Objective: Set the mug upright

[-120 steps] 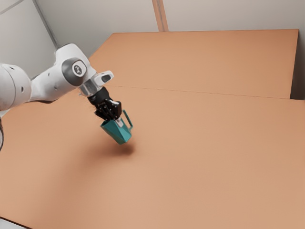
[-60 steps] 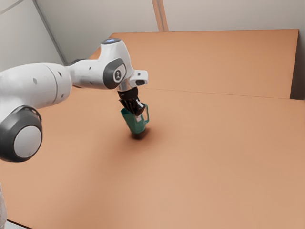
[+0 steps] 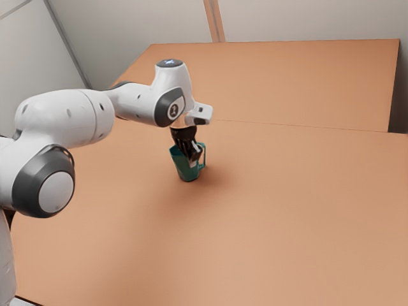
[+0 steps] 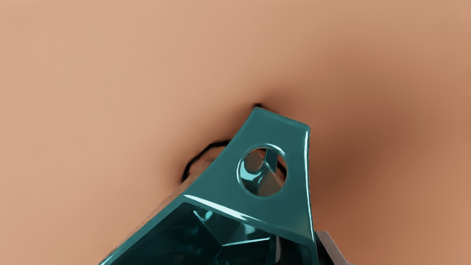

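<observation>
With its black gripper (image 3: 193,158) pinched on the blue-green mug (image 3: 183,167), the white arm (image 3: 70,118) bends down over the big orange table (image 3: 287,204).
The mug is close to upright, with a small lean, and its mouth (image 4: 206,235) faces up. It is low over the near part of the table, a bit toward the exterior view's left, but I cannot tell if its bottom touches the wood-colored top. The handle (image 3: 203,156) points to the exterior view's right. In the wrist view, one finger (image 4: 331,248) sits right by the outside of the mug, and a bit of gray shows inside the mouth. A round hole (image 4: 263,172) goes through the flat top of the handle. Soft, dark shadows (image 4: 353,147) lie on the table by the mug.
</observation>
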{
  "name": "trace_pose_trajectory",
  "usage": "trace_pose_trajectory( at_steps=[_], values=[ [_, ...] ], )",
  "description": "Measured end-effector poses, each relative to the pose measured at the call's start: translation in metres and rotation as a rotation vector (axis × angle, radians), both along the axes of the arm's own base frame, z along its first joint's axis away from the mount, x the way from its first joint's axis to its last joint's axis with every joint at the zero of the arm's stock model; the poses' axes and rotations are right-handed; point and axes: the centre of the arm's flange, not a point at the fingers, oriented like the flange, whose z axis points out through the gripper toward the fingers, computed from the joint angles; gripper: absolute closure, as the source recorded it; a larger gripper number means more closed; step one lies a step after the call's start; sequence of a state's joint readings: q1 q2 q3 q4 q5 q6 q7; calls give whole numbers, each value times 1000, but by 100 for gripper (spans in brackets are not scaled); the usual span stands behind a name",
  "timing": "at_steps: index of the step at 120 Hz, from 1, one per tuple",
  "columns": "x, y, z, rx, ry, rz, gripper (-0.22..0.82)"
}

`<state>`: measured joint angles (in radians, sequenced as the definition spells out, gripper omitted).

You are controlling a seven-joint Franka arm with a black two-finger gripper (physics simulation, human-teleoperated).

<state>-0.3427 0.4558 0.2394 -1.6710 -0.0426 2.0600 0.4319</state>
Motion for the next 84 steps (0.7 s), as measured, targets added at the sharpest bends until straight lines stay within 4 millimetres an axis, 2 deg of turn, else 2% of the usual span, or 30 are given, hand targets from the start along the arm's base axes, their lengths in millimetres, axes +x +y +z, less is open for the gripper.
trace_pose_trajectory(
  at_steps=[20,28,40,52,64,73,84],
  values=[
    [-1,-3,3,-4,-1,-20,33],
    [-1,-4,7,-6,-7,-28,24],
    [-3,-1,30,-13,-34,-34,15],
    [-7,10,64,-24,-73,-21,9],
    [-5,30,100,-26,-106,19,6],
    [-15,45,148,-17,-147,40,4],
    [-35,55,194,3,-166,64,3]
  ],
)
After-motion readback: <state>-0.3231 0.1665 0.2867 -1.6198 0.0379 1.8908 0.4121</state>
